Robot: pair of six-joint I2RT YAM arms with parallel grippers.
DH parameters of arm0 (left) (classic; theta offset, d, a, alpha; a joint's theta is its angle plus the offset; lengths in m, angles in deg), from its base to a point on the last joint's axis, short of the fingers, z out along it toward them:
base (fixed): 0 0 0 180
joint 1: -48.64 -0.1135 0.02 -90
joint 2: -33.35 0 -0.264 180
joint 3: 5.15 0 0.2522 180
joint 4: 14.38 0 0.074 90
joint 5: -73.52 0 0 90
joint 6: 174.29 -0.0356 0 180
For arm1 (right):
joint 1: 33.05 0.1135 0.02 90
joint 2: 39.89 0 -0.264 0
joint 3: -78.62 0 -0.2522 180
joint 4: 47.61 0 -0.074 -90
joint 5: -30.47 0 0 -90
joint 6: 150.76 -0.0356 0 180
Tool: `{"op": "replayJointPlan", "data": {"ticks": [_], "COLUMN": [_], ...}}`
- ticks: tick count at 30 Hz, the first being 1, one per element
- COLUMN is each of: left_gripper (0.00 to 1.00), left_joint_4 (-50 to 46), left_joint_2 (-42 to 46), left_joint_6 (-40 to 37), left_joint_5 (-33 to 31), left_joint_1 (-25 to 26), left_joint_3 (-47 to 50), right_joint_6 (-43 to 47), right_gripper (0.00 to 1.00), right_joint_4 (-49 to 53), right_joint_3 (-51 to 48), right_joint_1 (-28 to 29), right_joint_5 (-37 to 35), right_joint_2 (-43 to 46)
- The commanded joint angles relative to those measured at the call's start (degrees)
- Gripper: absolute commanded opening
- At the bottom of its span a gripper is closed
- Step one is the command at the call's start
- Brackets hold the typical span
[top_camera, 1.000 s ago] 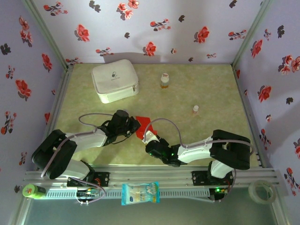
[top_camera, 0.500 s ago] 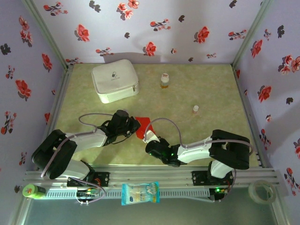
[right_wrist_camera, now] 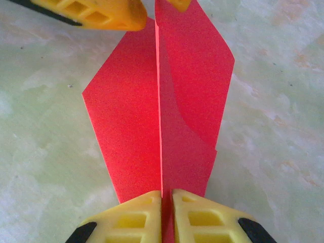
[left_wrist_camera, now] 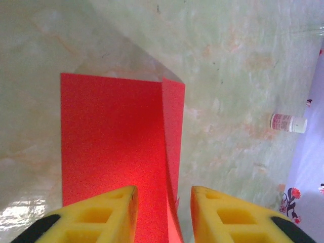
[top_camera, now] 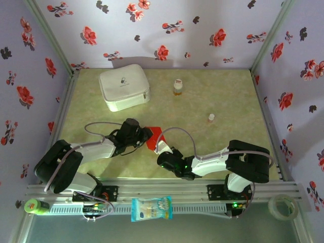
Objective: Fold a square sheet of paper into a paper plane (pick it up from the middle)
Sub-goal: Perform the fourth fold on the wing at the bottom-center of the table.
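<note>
The red paper plane [top_camera: 155, 134] lies on the green table between the two arms, folded to a pointed shape with a raised centre crease [right_wrist_camera: 159, 101]. My right gripper [right_wrist_camera: 167, 200] is shut on the near end of that crease, both yellow fingers pressed against the paper. My left gripper [left_wrist_camera: 163, 202] stands open at the other end, astride the upright fold [left_wrist_camera: 172, 131] with a gap on each side. In the right wrist view the left gripper's fingertips [right_wrist_camera: 101, 12] show at the top edge. From above, the left gripper [top_camera: 146, 135] and right gripper [top_camera: 161, 148] face each other.
A white zip case [top_camera: 124, 87] sits at the back left. A small white-capped bottle [top_camera: 177, 87] and a little vial [top_camera: 211, 118] stand farther back and to the right. On the front rail are a snack packet [top_camera: 151, 208], a tape roll [top_camera: 282, 205] and a green object [top_camera: 34, 205].
My left gripper has opened and let go of the paper. My right gripper has closed onto the centre crease. Both arms have barely shifted.
</note>
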Motion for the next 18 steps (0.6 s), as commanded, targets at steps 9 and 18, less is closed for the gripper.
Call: {"op": "replayJointPlan", "data": {"ticks": [9,18], "left_gripper": [0.10,0.00], "left_joint_4": [-2.15,-2.86], "left_joint_2": [-1.32,-0.37], "left_joint_6": [-2.66,-3.10], "left_joint_5": [1.63,1.72], "left_joint_1": [-2.10,-2.46], "left_joint_3": [-2.28,-2.37], "right_joint_6": [-0.72,-2.53], "right_gripper": [0.15,0.20], "right_joint_4": [0.36,1.34], "right_joint_3": [0.55,-0.43], "right_joint_1": [0.34,0.25], "right_joint_5": [-0.98,-2.12], "right_joint_2": [-0.64,-0.08]}}
